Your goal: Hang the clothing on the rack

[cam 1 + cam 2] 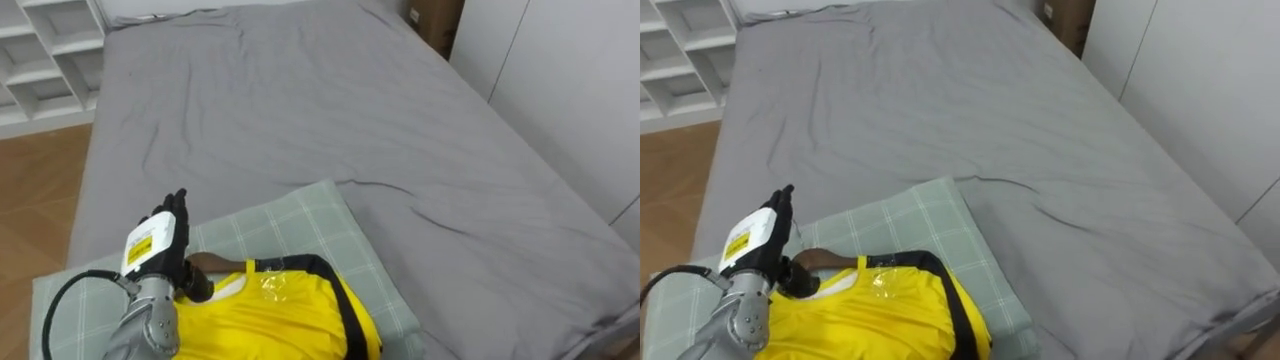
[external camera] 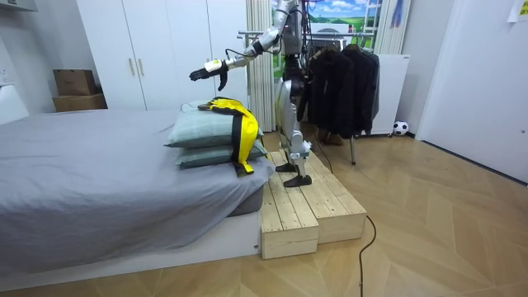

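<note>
A yellow shirt (image 1: 265, 315) with black trim lies on top of two stacked pale green checked pillows (image 1: 290, 225) at the near end of the bed. A brown piece, perhaps a wooden hanger (image 1: 207, 263), shows at its collar. My left hand (image 1: 160, 240) is stretched out over the collar, fingers straight and open, holding nothing. In the room view that left hand (image 2: 202, 73) hovers a little above the yellow shirt (image 2: 231, 115). I stand on a wooden platform (image 2: 301, 206) at the end of the bed, facing it.
The grey bed (image 1: 330, 110) stretches away ahead. White shelves (image 1: 45, 55) stand at the far left and a cardboard box (image 1: 435, 25) at the far right. Behind me a clothes rack (image 2: 338, 78) holds dark garments.
</note>
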